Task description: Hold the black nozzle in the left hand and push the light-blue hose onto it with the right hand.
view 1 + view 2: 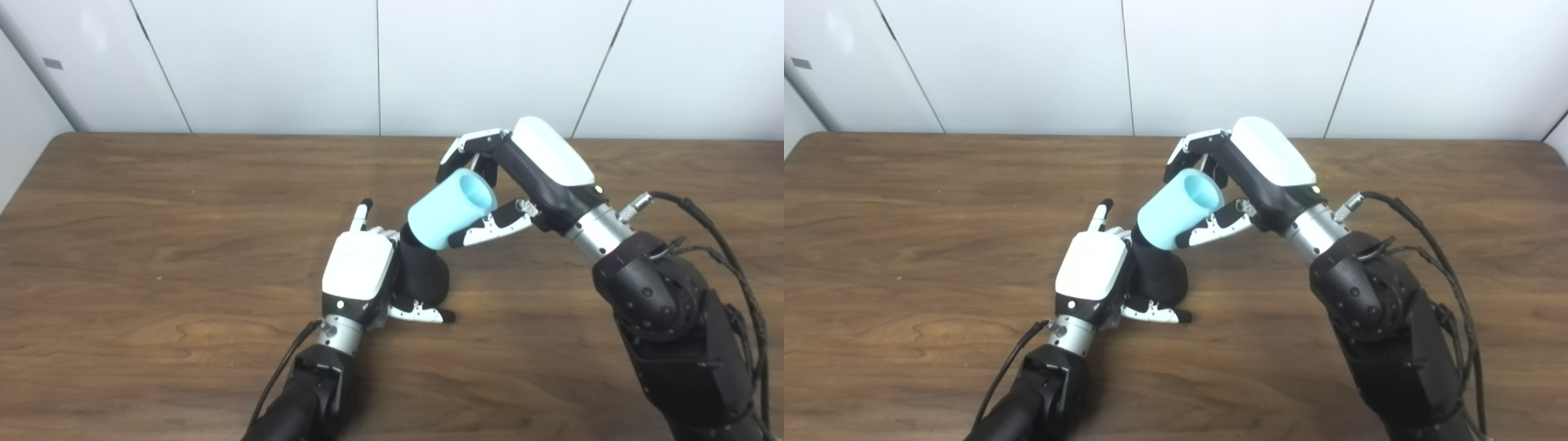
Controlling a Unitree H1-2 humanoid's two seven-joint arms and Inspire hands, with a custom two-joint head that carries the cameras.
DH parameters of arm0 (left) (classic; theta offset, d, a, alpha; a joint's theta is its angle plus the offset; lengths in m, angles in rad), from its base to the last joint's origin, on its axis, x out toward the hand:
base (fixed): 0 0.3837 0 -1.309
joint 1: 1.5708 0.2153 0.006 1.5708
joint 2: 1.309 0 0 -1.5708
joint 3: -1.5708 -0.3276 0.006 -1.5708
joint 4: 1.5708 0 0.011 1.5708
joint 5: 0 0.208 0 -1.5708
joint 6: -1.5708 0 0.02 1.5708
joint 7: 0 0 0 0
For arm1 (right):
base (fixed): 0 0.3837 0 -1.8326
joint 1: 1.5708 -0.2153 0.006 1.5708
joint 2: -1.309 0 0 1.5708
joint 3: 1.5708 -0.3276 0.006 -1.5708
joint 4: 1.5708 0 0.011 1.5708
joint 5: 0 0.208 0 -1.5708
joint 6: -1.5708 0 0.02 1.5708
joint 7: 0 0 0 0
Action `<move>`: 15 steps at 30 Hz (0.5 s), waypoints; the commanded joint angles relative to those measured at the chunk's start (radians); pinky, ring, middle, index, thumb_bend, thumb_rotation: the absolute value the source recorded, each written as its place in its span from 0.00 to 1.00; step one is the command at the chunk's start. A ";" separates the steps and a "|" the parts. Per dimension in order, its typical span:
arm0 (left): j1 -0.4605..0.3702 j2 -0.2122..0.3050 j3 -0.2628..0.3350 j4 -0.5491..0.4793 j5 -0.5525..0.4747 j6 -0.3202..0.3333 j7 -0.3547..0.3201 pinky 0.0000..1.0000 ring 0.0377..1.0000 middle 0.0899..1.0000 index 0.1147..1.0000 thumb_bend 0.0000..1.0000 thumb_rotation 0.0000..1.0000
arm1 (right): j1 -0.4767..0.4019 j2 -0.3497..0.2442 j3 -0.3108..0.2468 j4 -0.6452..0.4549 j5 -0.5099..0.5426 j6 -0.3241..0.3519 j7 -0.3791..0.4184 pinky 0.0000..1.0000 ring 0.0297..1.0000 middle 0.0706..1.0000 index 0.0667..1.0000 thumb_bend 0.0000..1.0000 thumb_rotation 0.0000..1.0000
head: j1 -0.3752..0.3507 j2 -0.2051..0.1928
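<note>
Nearest me, my left hand (358, 269) has its fingers wrapped round the black nozzle (424, 269), whose base rests on the counter (153, 245) with its neck tilted up toward the right. Just beyond, my right hand (527, 177) has fingers and thumb closed on the light-blue hose (450, 209), whose lower mouth is already seated over the nozzle's neck, though I cannot tell how deep. My worry is that the hose leans at an angle, so 1 off-axis push could jam its rim, tip the nozzle in my left grip, or squeeze the soft wall oval.
</note>
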 commanded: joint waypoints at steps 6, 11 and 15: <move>0.128 -0.009 -0.061 0.095 -0.008 -0.018 -0.019 1.00 0.60 0.49 0.40 0.52 0.00 | -0.072 -0.047 0.010 -0.059 0.009 0.022 0.089 0.31 0.36 0.47 0.47 0.50 0.00 | -0.011 0.007; 0.124 -0.005 -0.064 0.096 -0.005 -0.022 -0.019 1.00 0.59 0.46 0.41 0.52 0.00 | -0.104 -0.081 0.001 -0.074 -0.008 0.046 0.144 0.32 0.37 0.47 0.46 0.50 0.00 | -0.011 0.009; 0.124 -0.004 -0.064 0.092 -0.002 -0.017 -0.023 1.00 0.59 0.43 0.42 0.52 0.00 | -0.121 -0.089 0.004 -0.082 -0.010 0.070 0.173 0.32 0.37 0.47 0.45 0.50 0.00 | -0.011 0.010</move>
